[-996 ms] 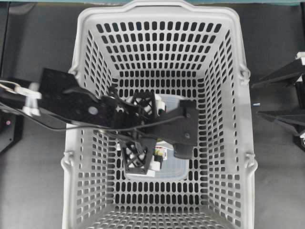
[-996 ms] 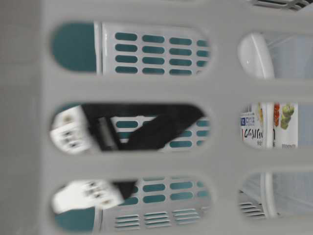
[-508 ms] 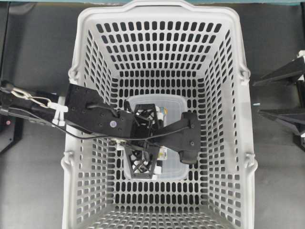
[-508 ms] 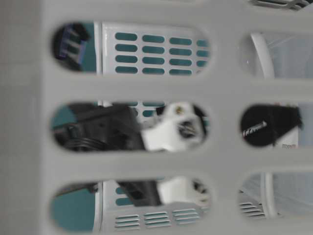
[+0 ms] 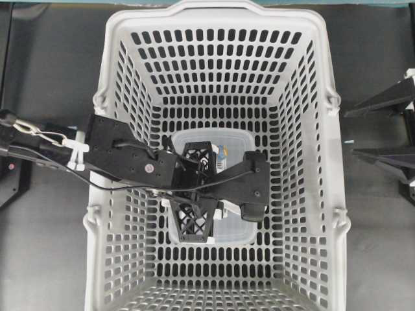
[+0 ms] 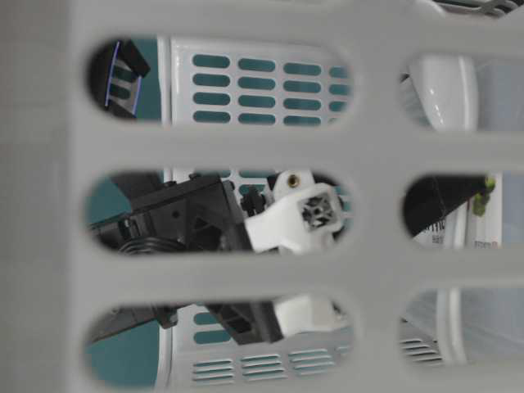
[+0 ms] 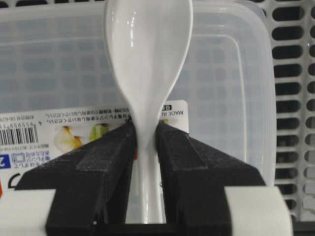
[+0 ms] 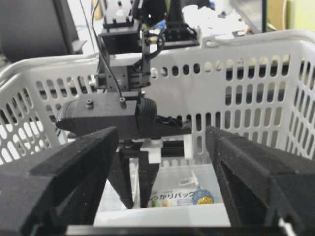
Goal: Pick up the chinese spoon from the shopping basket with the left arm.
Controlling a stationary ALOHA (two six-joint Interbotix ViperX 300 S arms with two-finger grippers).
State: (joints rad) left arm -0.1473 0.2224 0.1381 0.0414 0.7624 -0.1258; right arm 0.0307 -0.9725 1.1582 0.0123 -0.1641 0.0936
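Observation:
The white chinese spoon [image 7: 147, 49] is held by its handle between the fingers of my left gripper [image 7: 146, 135], bowl pointing away, over the clear lidded container [image 7: 226, 73]. I cannot tell whether it touches the lid. From above, my left gripper [image 5: 194, 190] is deep in the light-grey shopping basket [image 5: 214, 10] and hides most of the spoon. The spoon's bowl [image 6: 442, 86] shows through a slot in the table-level view. My right gripper [image 5: 349, 135] is open and empty outside the basket's right wall, also seen in its own view [image 8: 162, 162].
The container [image 5: 237, 146] with a printed label lies on the middle of the basket floor under the left arm. The basket's tall slotted walls [image 8: 246, 83] surround the left gripper on all sides. Dark table lies around the basket.
The left arm has reached further into the basket and come down over the container. A black finger now shows beside the label in the table-level view. The right arm has not moved.

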